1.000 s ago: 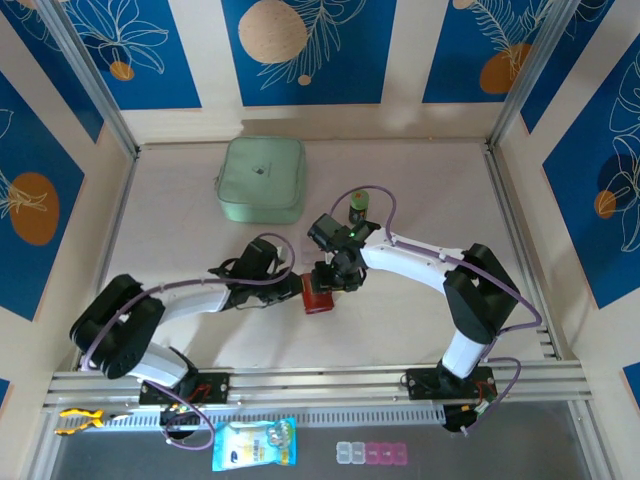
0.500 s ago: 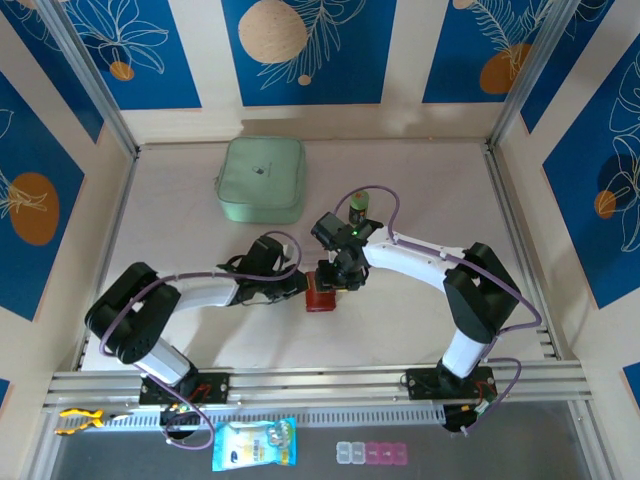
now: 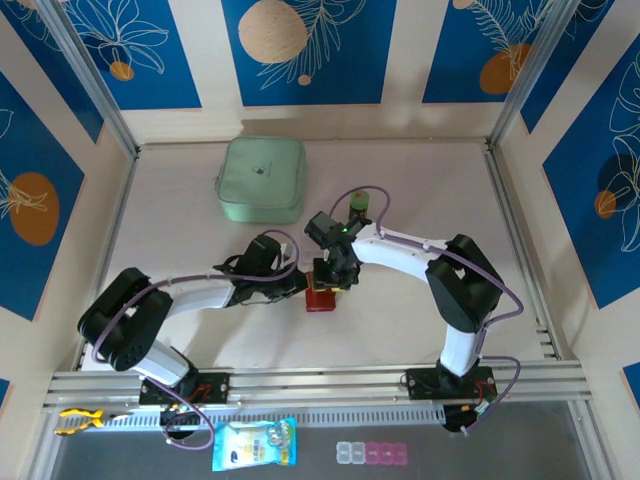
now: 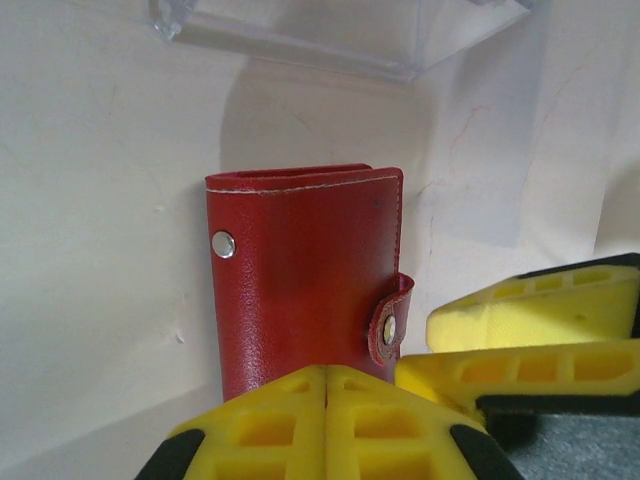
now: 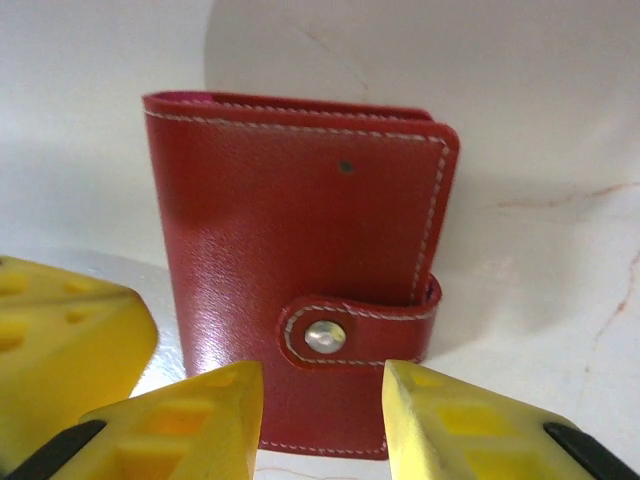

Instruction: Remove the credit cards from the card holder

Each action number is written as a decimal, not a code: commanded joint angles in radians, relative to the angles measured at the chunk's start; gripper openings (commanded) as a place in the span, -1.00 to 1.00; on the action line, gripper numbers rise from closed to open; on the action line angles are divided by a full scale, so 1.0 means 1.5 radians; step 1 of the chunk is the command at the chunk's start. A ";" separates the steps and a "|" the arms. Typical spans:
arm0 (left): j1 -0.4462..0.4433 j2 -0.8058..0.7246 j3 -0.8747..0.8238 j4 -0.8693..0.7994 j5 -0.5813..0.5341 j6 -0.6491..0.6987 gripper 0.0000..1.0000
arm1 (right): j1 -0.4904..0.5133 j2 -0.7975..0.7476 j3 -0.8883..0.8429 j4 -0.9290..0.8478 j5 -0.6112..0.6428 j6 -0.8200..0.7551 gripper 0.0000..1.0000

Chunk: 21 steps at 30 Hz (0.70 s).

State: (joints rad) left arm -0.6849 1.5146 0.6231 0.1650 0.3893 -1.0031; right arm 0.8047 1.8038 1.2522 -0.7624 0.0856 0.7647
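Two robot arms meet at a shut red card holder (image 3: pixel 321 298) in the middle of the table (image 3: pixel 420 180).

The pale table is the biggest thing, and a mint-green square case (image 3: pixel 262 178) lies near its back, well apart from the holder. The left arm (image 3: pixel 190 297) and right arm (image 3: pixel 410 250) bend in from each side. The card holder lies flat between them, folded closed. The left gripper (image 4: pixel 325 400) has its yellow pads pressed together at the holder's left side; I cannot tell if it pinches anything. The right gripper (image 5: pixel 322 385) has its pads apart, over the holder. The little strap (image 5: pixel 360 322) is snapped down by a silver stud (image 5: pixel 325 337).
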 commanded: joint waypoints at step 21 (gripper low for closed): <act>-0.004 0.039 -0.019 0.006 0.014 -0.029 -0.99 | 0.029 0.107 0.056 -0.053 0.047 0.006 -0.35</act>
State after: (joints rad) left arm -0.6849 1.5604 0.6098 0.1757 0.3931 -1.0317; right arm 0.8291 1.9194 1.3342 -0.8043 0.1295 0.7643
